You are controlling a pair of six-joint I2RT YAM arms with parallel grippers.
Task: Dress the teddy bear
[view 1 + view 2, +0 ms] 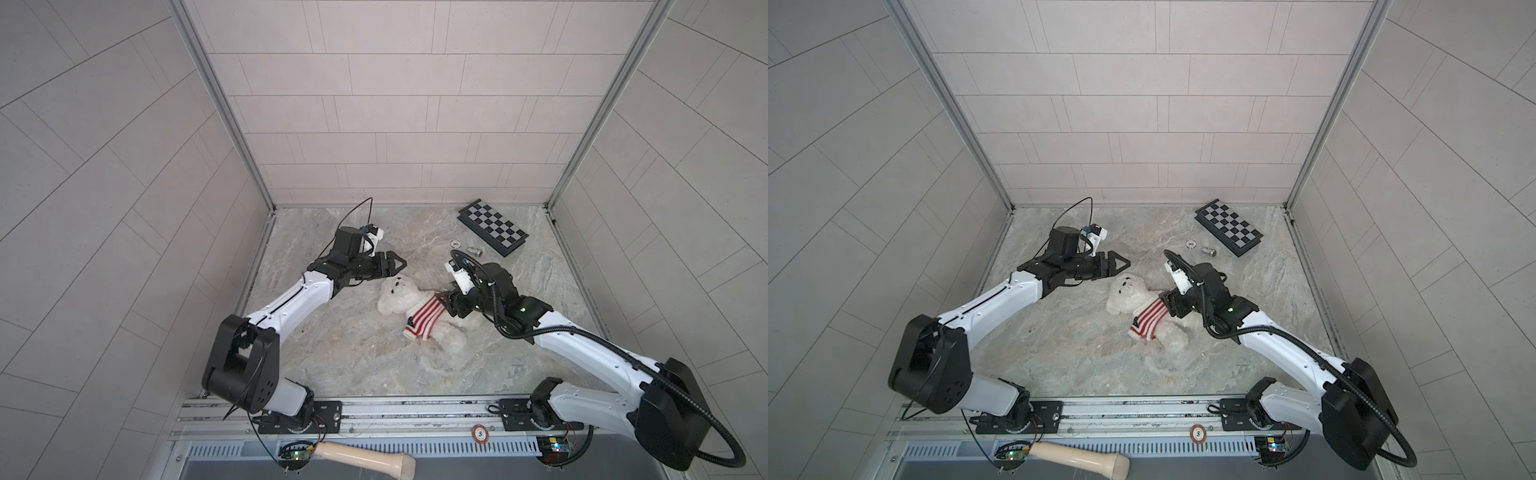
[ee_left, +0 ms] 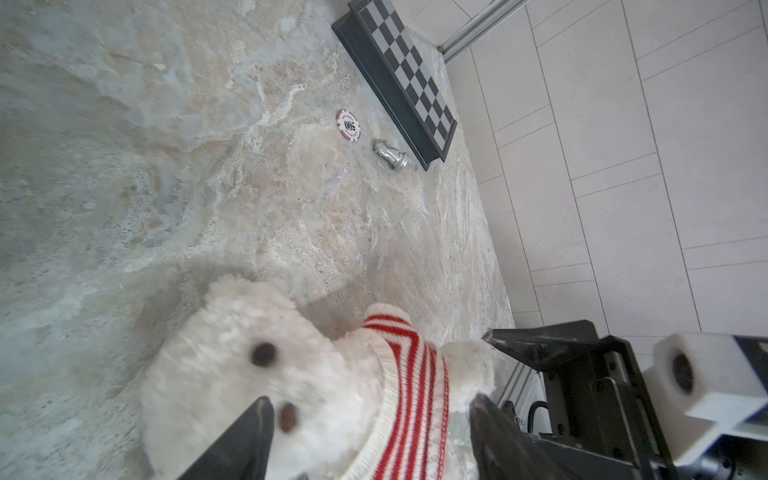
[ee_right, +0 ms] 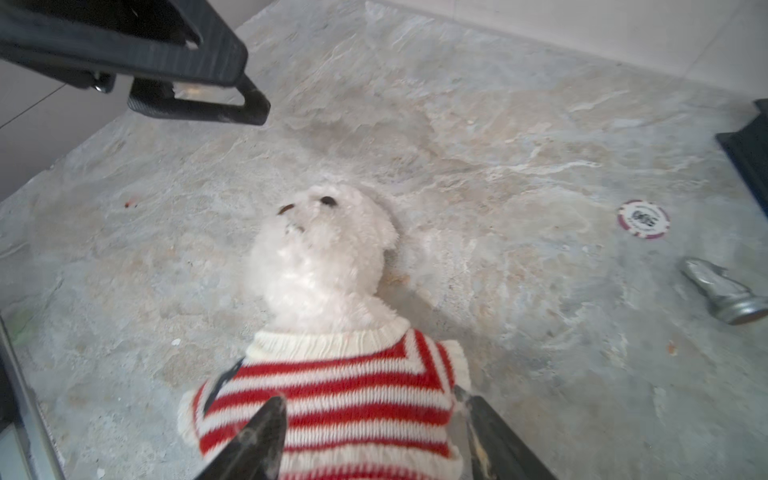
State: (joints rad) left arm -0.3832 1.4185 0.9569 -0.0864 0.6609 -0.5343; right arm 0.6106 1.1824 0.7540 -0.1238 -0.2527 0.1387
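left arm (image 1: 291,307): we see it rise from the near rail to a black elbow. the white forearm then runs out over the table (image 1: 332,353) toward the far middle, and the wrist lies nearly level.
left gripper (image 1: 401,264): it points toward the right side and hangs above the table just beyond the bear's head, in both top views (image 1: 1126,262). its fingers are spread wide and hold nothing. the right wrist view shows it clear of the fur (image 3: 253,89).
right arm (image 1: 590,353): the elbow sits near the right rail. the forearm slants in toward the middle and the wrist bends down onto the bear.
right gripper (image 1: 441,301): it points at the bear's chest with its fingers spread wide (image 3: 370,395). one tip is over the striped sweater (image 3: 332,374) and one is at its edge. we cannot tell whether they press it.
teddy bear (image 1: 397,297): it lies face up near the middle of the table. its head is toward the left gripper and its legs are toward the near right (image 1: 1125,297).
striped sweater (image 1: 426,318): it is on the bear's torso, with the collar at the neck.
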